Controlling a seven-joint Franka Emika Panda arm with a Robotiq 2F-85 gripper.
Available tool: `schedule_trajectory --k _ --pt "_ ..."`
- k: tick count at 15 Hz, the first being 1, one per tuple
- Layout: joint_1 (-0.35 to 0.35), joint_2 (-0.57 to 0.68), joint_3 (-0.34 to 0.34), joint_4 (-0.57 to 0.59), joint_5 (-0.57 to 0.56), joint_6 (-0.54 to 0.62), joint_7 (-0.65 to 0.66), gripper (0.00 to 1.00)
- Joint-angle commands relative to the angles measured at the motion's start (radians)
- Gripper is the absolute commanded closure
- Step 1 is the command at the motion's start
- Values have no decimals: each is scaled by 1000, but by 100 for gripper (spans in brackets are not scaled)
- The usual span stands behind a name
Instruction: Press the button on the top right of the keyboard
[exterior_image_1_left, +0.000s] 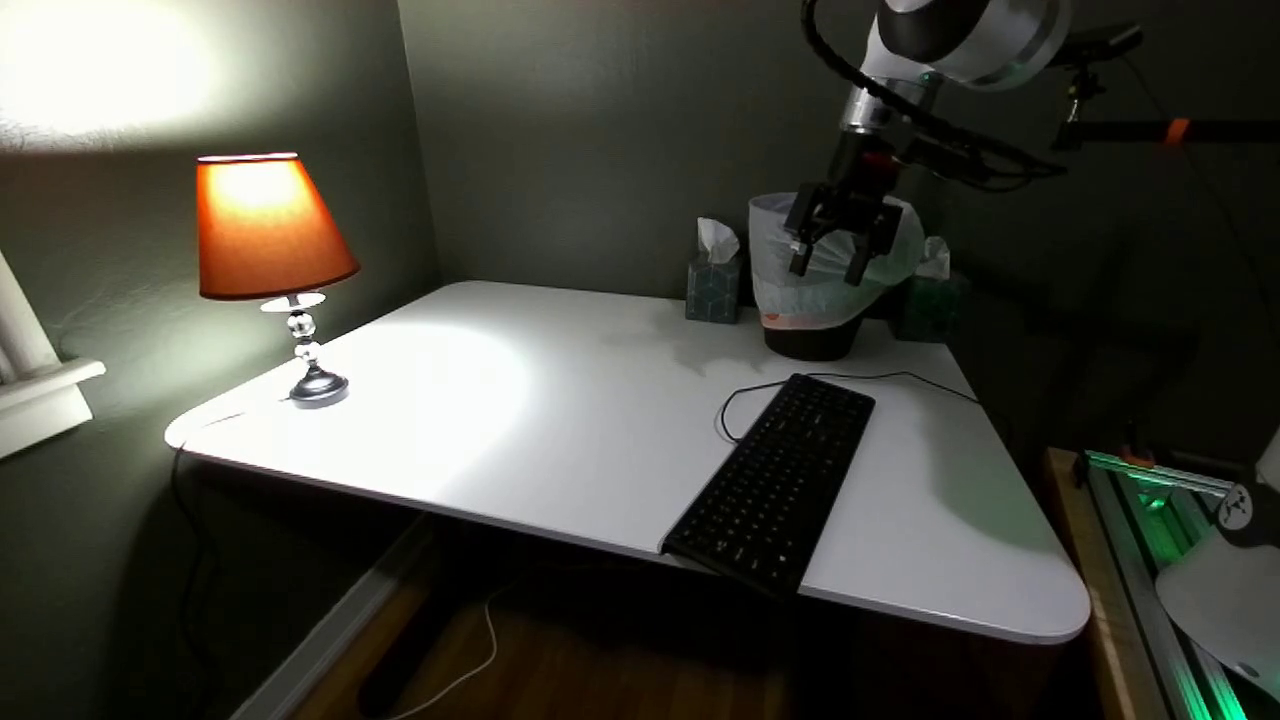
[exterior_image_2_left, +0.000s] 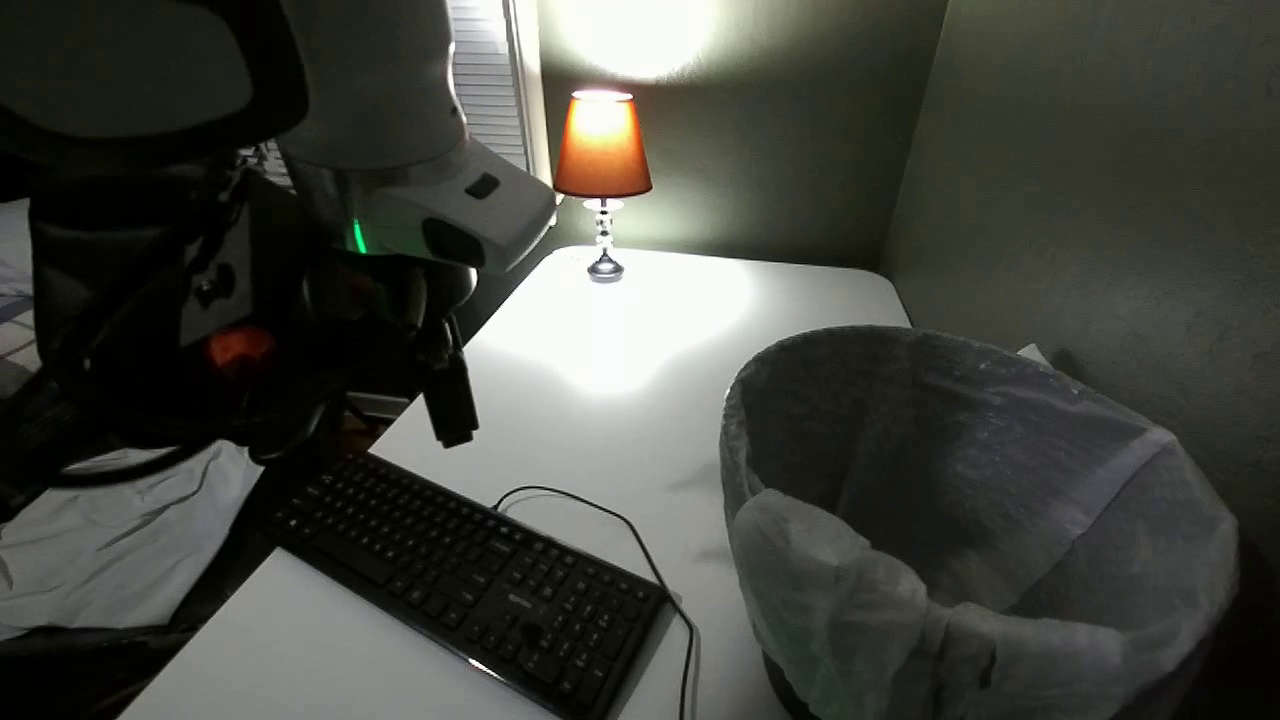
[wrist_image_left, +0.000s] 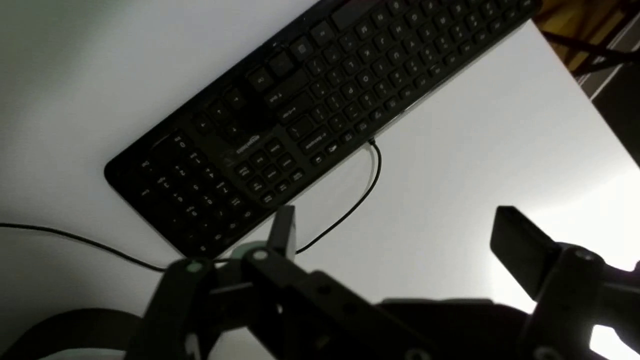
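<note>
In an exterior view, the lit lamp (exterior_image_1_left: 265, 235) stands near the front left corner of the worktop (exterior_image_1_left: 590, 400), a tissue box (exterior_image_1_left: 712, 290) at the back edge. The keyboard (exterior_image_1_left: 775, 480) lies aslant, one end jutting past the front edge, the other near the lined bin (exterior_image_1_left: 798, 302). The tool (exterior_image_1_left: 828, 266) hangs above the worktop, jaws spread apart.

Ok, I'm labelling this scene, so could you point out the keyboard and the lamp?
Keyboard (wrist_image_left: 296, 107): in the wrist view, on its keys.
Lamp (exterior_image_2_left: 603, 160): in an exterior view, on its orange shade.
</note>
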Motion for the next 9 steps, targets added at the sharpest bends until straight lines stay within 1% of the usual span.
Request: schedule_trajectory --k 1,7,9 --pt "-21 49 -30 -22 63 86 7 25" --pt "-43 167 -74 11 166 158 13 73" --pt "-49 210 -84 29 208 170 8 87"
